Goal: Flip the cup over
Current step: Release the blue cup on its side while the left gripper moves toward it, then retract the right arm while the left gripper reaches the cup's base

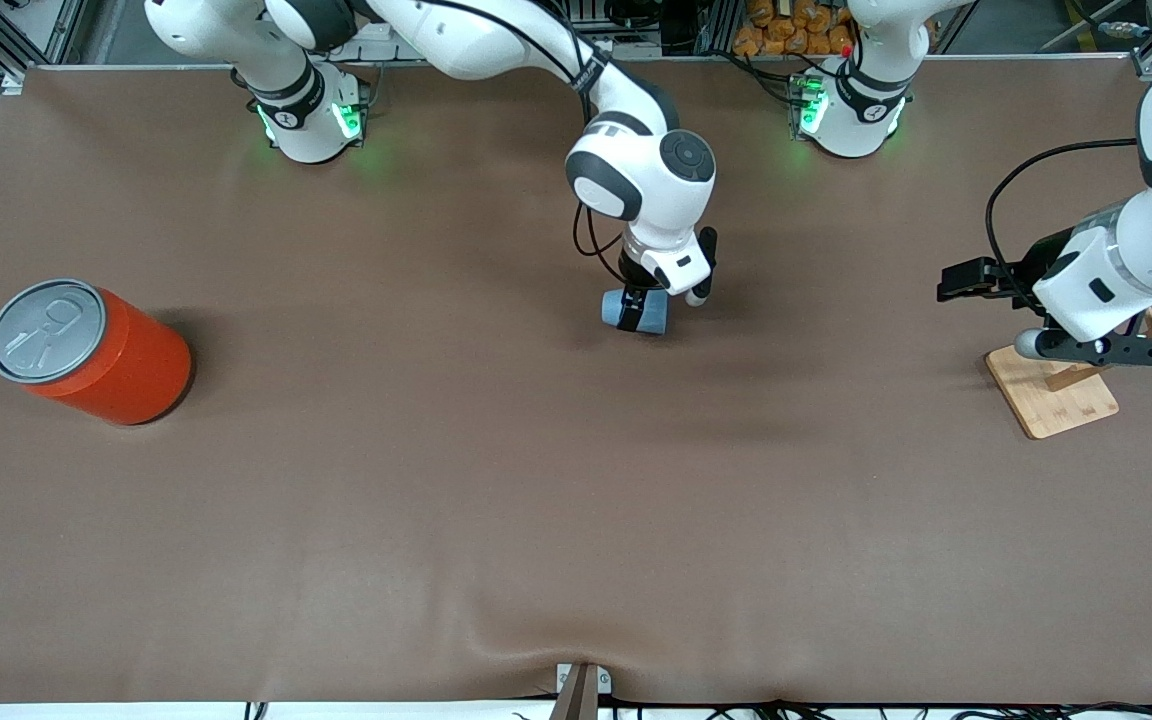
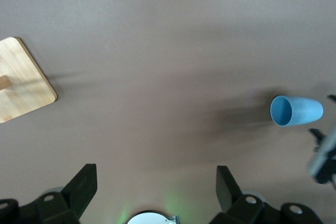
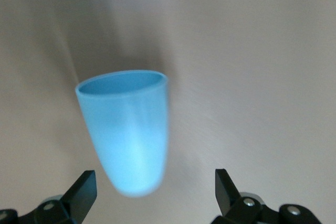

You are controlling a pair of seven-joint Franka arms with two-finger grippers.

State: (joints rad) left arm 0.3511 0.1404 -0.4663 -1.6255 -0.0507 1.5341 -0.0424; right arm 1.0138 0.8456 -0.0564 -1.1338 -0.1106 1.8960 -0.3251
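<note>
Cup [image 3: 128, 129] on its side mid-tabletop | right pincer [image 3: 155, 192] wide over it (nearer arm) | left pincer [image 2: 157, 190] wide, waiting.

We observed a table [image 1: 436, 520] covered by a brown mat. On it lay a light-blue cup [image 1: 634, 311] on its side near the middle, an orange can [image 1: 96, 352] toward the right arm's end, and a wooden stand [image 1: 1051, 390] toward the left arm's end.

Bare desk [image 1: 536, 520] surrounds the cup [image 1: 636, 311]; orange can [image 1: 91, 352] and wooden stand [image 1: 1056, 390] sit at opposite ends.
</note>
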